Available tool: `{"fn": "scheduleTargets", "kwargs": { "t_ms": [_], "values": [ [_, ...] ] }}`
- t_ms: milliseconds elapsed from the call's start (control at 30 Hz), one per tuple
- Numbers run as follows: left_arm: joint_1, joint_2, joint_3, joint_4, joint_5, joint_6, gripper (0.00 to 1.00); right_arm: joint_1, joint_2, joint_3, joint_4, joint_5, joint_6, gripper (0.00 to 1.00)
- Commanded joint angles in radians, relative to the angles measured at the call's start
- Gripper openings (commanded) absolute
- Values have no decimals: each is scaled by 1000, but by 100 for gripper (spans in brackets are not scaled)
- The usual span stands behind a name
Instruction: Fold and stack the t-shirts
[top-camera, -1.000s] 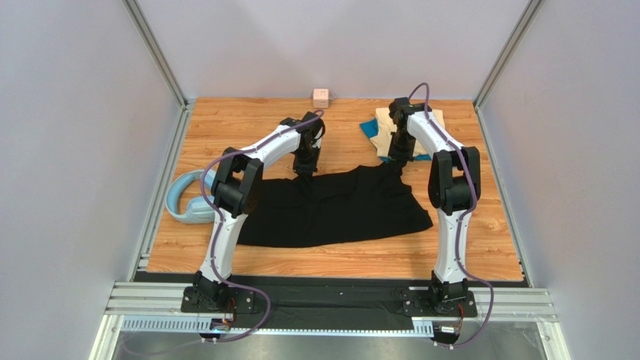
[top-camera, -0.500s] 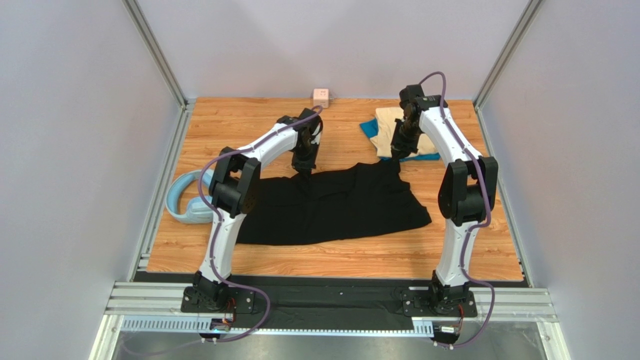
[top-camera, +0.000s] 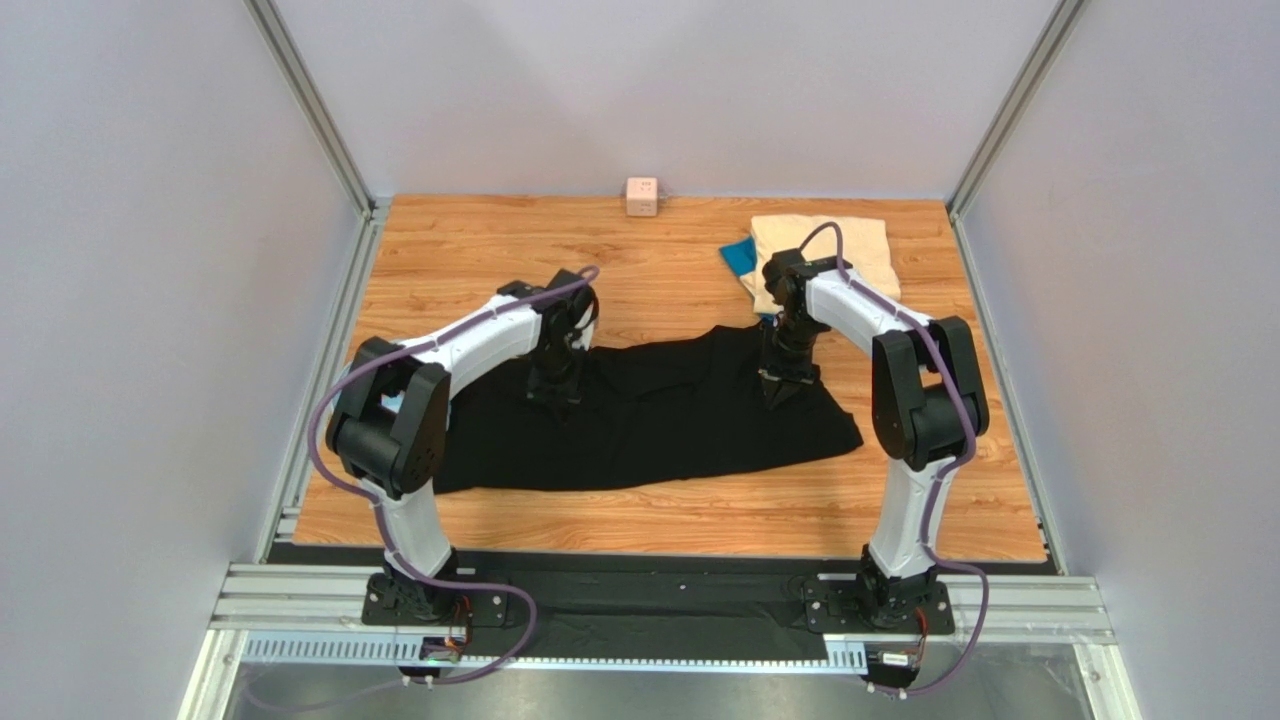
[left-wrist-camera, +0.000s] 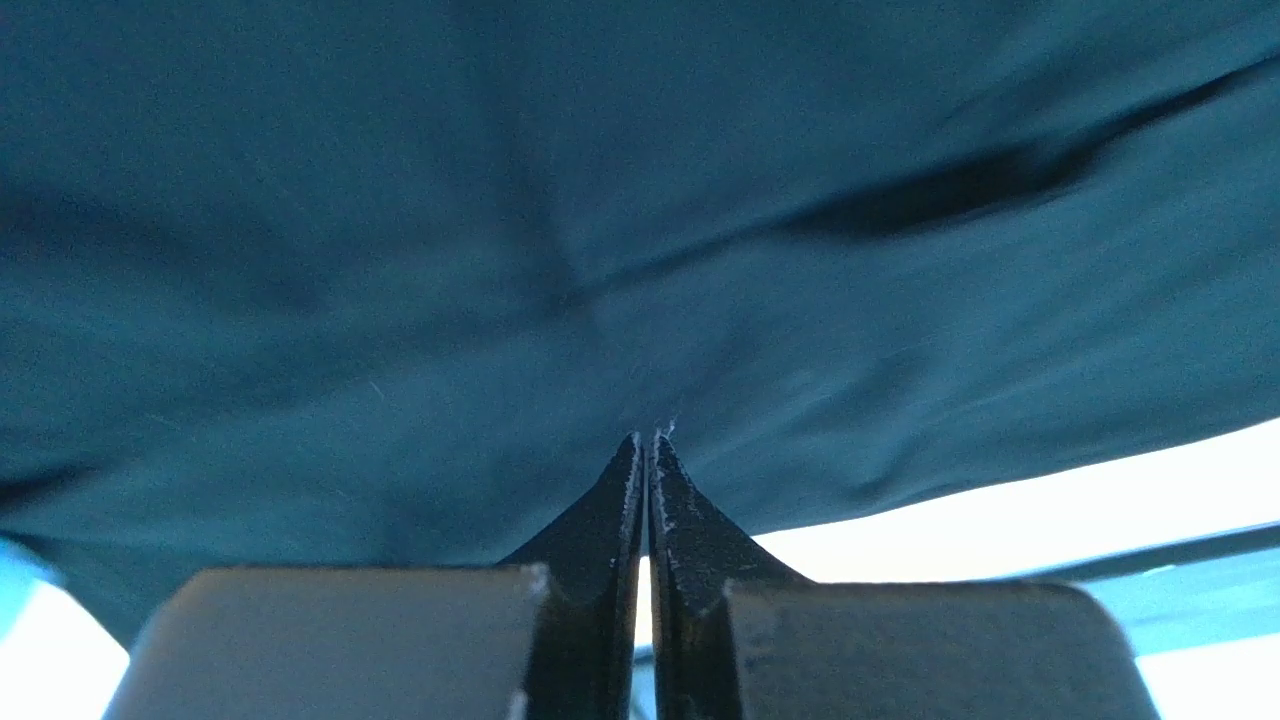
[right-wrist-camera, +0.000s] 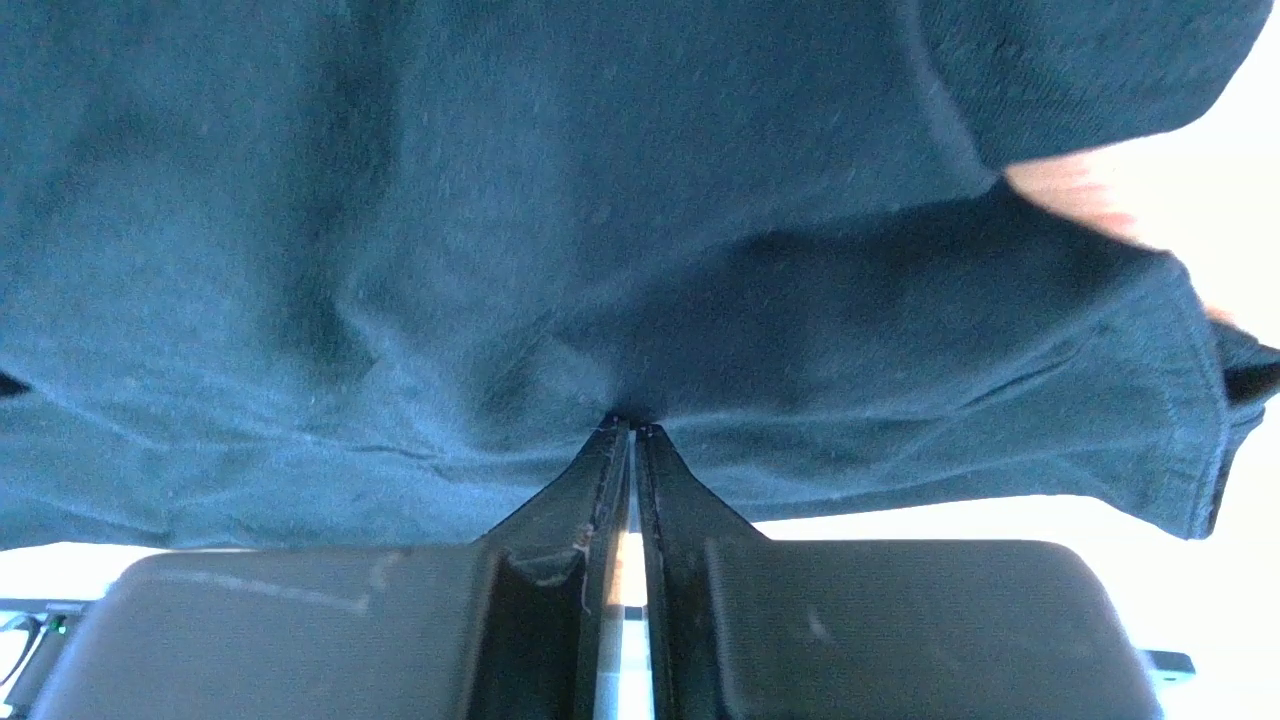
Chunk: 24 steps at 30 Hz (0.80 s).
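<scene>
Black t-shirt (top-camera: 661, 428) — soft matte knit, rumpled | left jaws shut empty above it | right jaws shut empty above it

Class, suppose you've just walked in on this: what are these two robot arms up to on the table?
Both arms are working on the black t-shirt spread on the wooden table. The left gripper and right gripper are each moving shut and empty over its cloth, seemingly to make a fold. The cream t-shirt lies at the far right, with the blue t-shirt peeking out beside it.
</scene>
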Motion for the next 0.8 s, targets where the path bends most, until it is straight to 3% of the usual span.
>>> {"fn": "scheduleTargets", "kwargs": {
  "t_ms": [0, 233, 300, 467, 767],
  "values": [
    [3, 7, -126, 32, 51, -22, 2, 5, 47, 22, 41, 37, 4, 9],
    [3, 95, -184, 24, 101, -31, 0, 45, 133, 53, 5, 53, -22, 5],
    [3, 87, -217, 26, 101, -31, 0, 68, 145, 71, 5, 44, -24, 0],
    [1, 23, -293, 24, 124, -43, 0, 130, 237, 212, -15, 12, -41, 0],
    [0, -66, -330, -23, 170, -72, 0, 213, 624, 908, -202, -59, -36, 0]
  ]
}}
